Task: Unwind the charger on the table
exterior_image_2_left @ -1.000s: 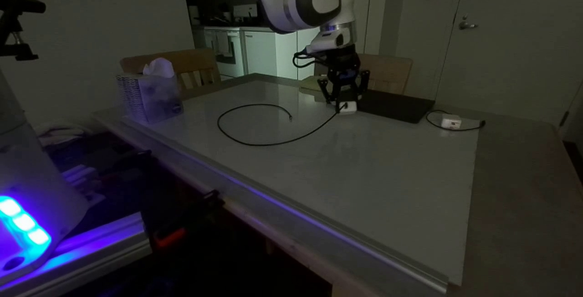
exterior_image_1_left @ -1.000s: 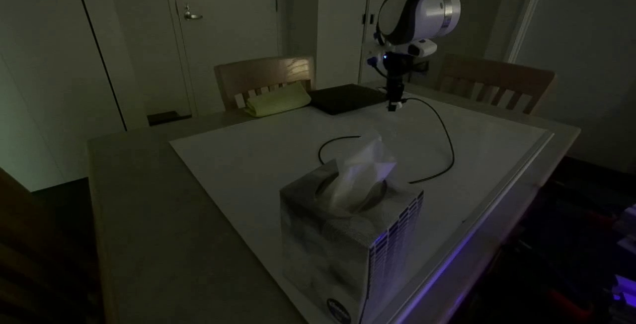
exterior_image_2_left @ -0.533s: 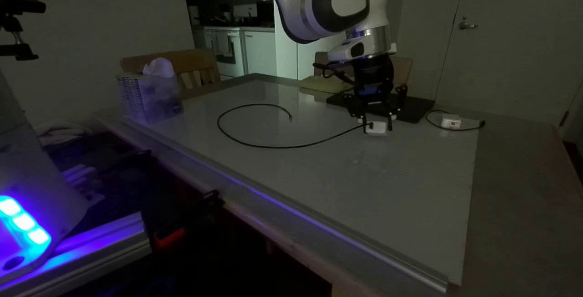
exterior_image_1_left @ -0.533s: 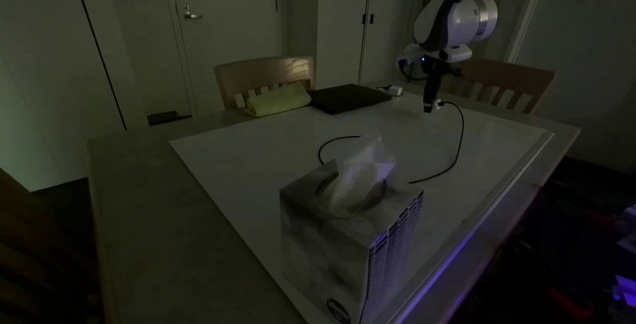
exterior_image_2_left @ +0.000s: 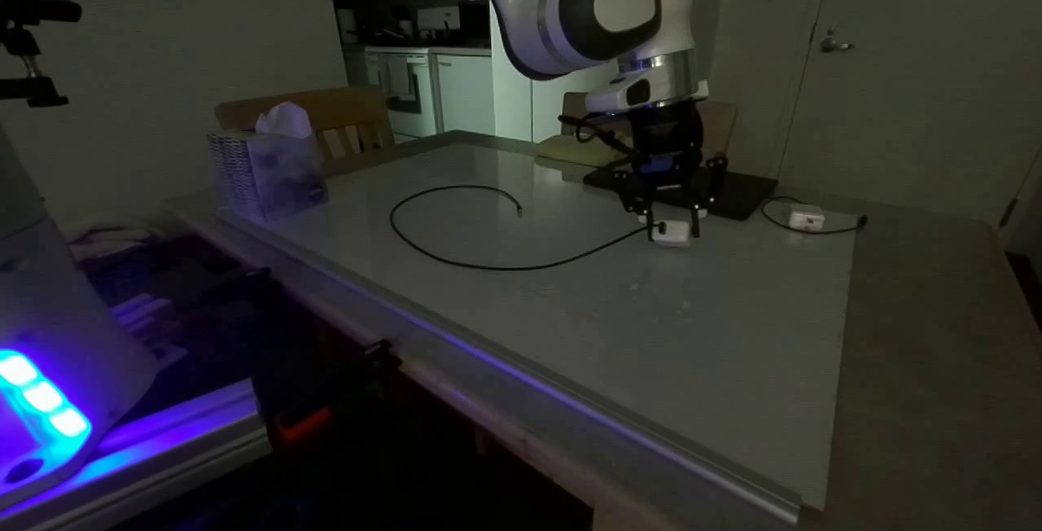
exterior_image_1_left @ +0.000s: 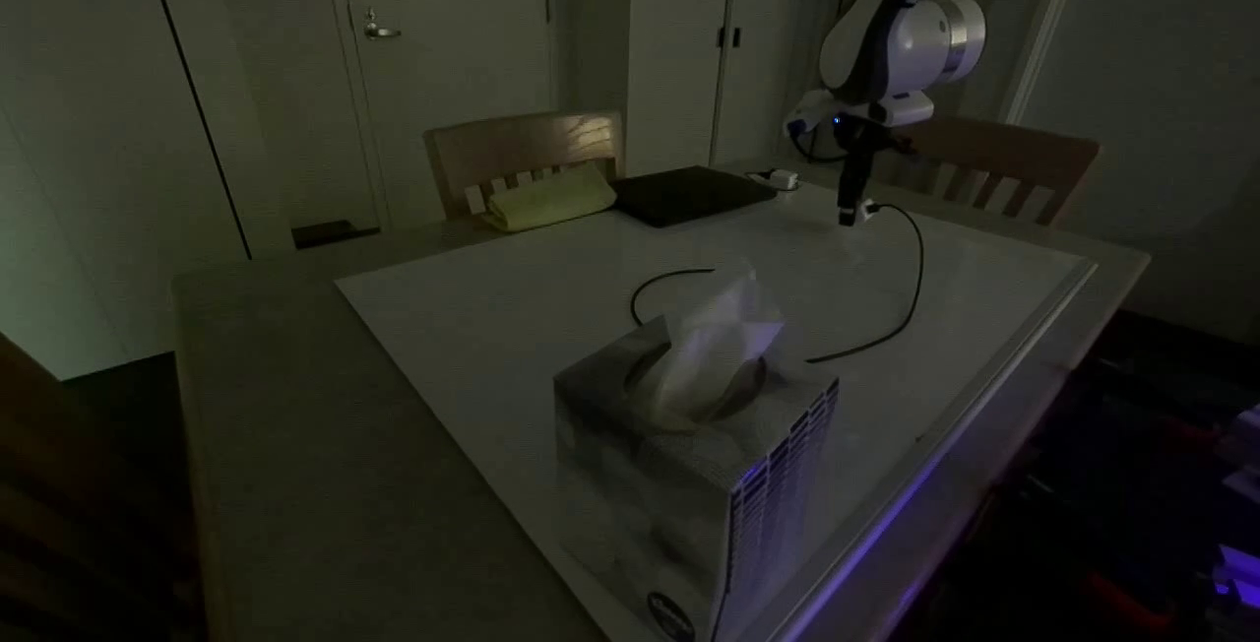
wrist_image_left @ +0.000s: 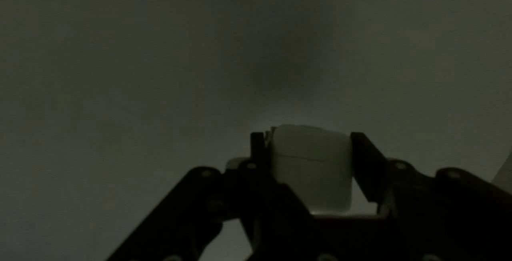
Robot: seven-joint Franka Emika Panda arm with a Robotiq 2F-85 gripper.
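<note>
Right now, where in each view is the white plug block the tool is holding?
In an exterior view: plug block right of centre, above mid-height.
In an exterior view: plug block right of centre, about mid-height.
Wrist view: plug block slightly right of centre, lower half.
Shared landmark: the black tool gripping it.

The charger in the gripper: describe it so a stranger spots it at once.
On the big white-topped table, look for the gripper hanging near the flat black pad. Clamped in its jaws is the charger's white plug, trailing a long black cable in an open curve. Being held sets it apart from the other white plug, which lies loose beside the pad.
</note>
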